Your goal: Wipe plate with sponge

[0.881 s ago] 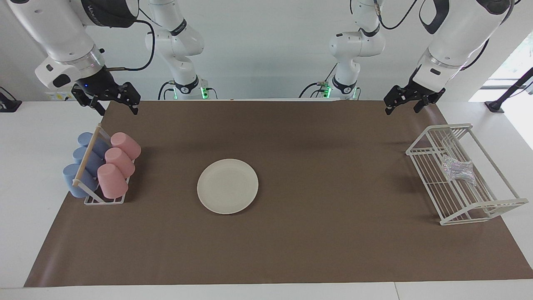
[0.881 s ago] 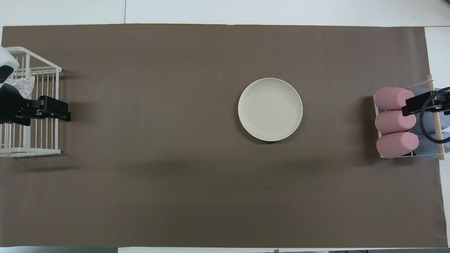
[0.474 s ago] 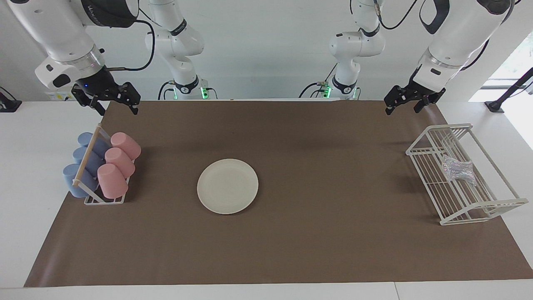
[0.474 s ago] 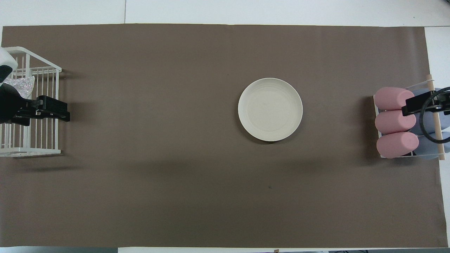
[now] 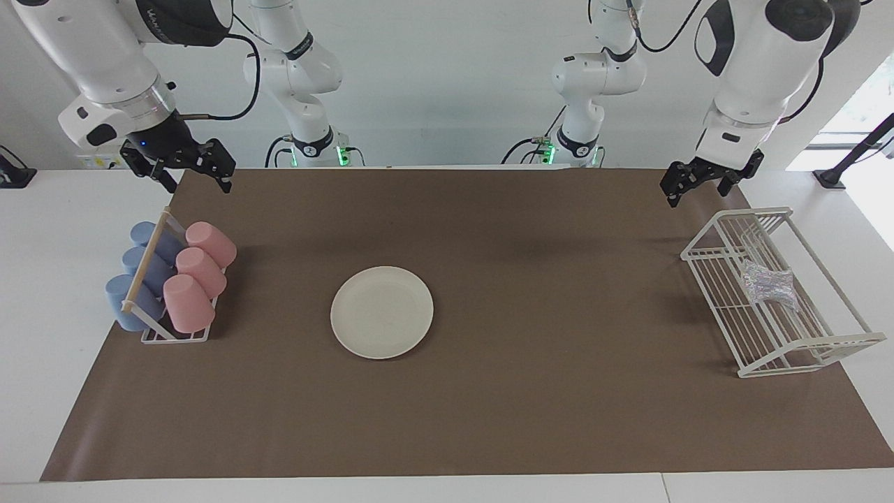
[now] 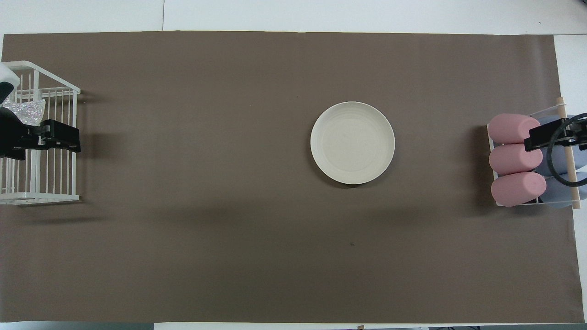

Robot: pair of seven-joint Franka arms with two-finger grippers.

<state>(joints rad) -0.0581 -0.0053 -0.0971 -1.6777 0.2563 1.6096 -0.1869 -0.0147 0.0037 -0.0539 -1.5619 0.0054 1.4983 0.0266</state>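
Sponge point(image 5: 767, 285) lying in white wire rack point(image 5: 803, 346) at the left arm's end of the table point(image 5: 489, 419), apart from any jaws. Left gripper point(image 5: 705, 183) raised over the rack's robot-side corner, holding nothing; jaws wide open. Plate point(image 5: 382, 312) flat on brown mat point(image 5: 559, 314) mid-table, well apart from both grippers. Right gripper point(image 5: 183, 168) waiting aloft near pink and blue cups point(image 5: 188, 279), jaws spread, empty. Partly legible lettering on right arm, not readable.

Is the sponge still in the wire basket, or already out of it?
In. The sponge lies on the wire basket's floor, untouched; the left gripper hangs above the basket's edge, holding nothing.
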